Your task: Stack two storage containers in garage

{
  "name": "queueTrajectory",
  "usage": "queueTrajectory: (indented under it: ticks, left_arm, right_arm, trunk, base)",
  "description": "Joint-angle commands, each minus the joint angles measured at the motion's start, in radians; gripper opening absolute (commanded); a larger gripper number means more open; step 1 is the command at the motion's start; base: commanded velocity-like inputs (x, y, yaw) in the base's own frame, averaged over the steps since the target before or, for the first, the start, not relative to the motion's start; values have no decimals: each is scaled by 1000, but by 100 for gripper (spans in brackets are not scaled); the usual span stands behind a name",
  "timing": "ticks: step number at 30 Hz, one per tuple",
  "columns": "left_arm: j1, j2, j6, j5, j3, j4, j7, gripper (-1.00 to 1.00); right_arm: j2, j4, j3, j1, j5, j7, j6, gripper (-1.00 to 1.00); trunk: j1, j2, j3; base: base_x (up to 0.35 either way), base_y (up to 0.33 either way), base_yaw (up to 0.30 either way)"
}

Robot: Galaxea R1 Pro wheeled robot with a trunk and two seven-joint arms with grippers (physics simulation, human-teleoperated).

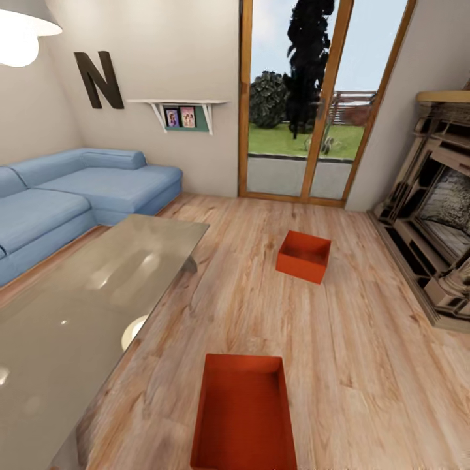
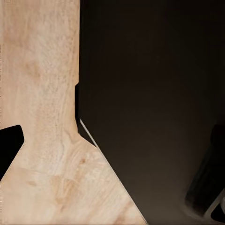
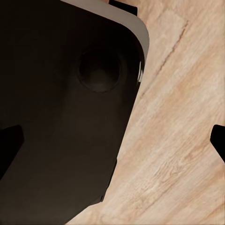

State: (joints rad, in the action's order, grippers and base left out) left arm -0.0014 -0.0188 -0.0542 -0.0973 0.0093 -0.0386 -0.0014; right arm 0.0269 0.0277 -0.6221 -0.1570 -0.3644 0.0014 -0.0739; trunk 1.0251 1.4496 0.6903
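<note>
Two red-orange storage containers stood on the light wood-plank floor (image 1: 365, 365) of the living room: the near container (image 1: 243, 412) was a long open bin with straight walls, beside the near corner of the glass coffee table (image 1: 78, 307). The far container (image 1: 303, 256) looked shorter, was turned a little, and was well apart, between the sofa (image 1: 72, 196) and the fireplace (image 1: 434, 215), before the garden doors (image 1: 297, 104). In the wrist views only dark finger tips (image 3: 9, 140) showed at the picture edges, so both end effectors were open.

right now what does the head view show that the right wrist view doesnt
Head view alone: two red-orange storage containers, the near one and the far one, plus a blue sofa, a glass coffee table, a fireplace and garden doors. Right wrist view alone: a dark rounded part of the robot's body up close. Both share the light wood-plank floor.
</note>
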Motion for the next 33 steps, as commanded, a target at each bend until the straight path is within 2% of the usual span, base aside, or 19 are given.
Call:
queueTrajectory:
  ticks: [1,10,21,33]
  left_arm:
    - [0,0,-3,-10,0,0,0,100]
    - [0,0,-3,-10,0,0,0,100]
    - [0,0,-3,-10,0,0,0,100]
    - [0,0,-3,-10,0,0,0,100]
  right_arm:
    - [-1,3,-8,-1,-8,0,-5,100]
    - [-1,3,-8,-1,-8,0,-4,100]
    - [-1,3,-8,-1,-8,0,-3,100]
    - [-1,3,-7,-1,-8,0,-3,100]
  trunk:
    - [0,0,1]
    - [0,0,1]
    - [0,0,2]
    - [0,0,20]
  base:
    - [0,0,-245]
    - [0,0,-214]
    - [0,0,-14]
    - [0,0,0]
